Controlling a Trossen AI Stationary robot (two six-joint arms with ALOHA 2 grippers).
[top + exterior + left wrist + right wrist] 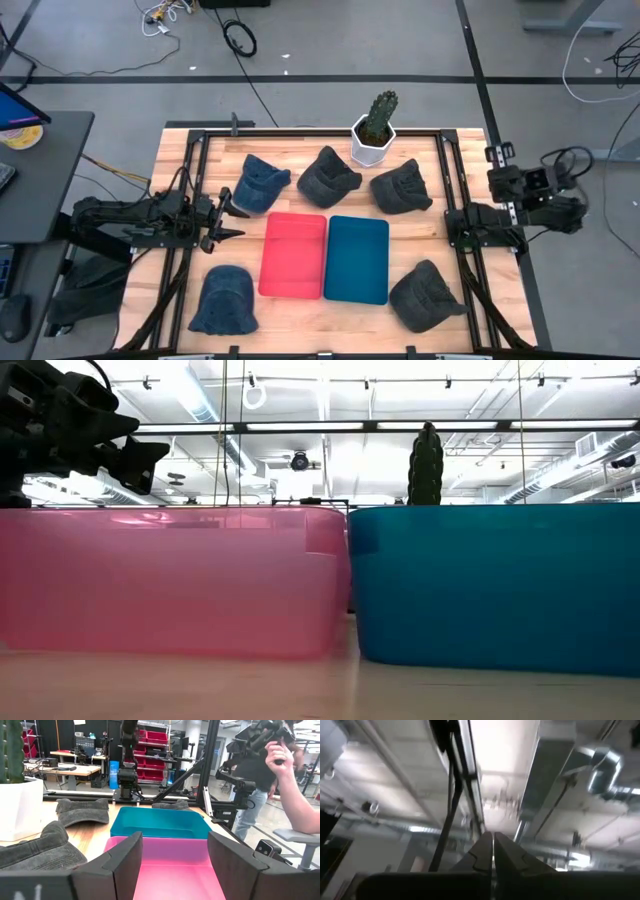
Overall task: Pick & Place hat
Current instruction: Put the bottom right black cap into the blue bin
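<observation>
Five hats lie crown-up on the table in the high view. Two are blue denim: one [262,184] just beyond my left gripper, one [224,300] at the near left. Three are dark grey: two [328,176] [402,188] near the far edge, one [428,296] at the near right. My left gripper [228,220] is open and level, pointing at the red bin [293,254]; in its wrist view the fingers [175,865] frame the bin's rim. My right arm [505,212] is moving at the table's right edge, its gripper [493,852] shut and pointing at the ceiling.
A teal bin [357,258] stands right of the red bin, the two side by side mid-table. A cactus in a white pot [375,128] stands at the far edge. Black frame rails [195,200] run along both sides. A person [280,775] stands beyond the table's right side.
</observation>
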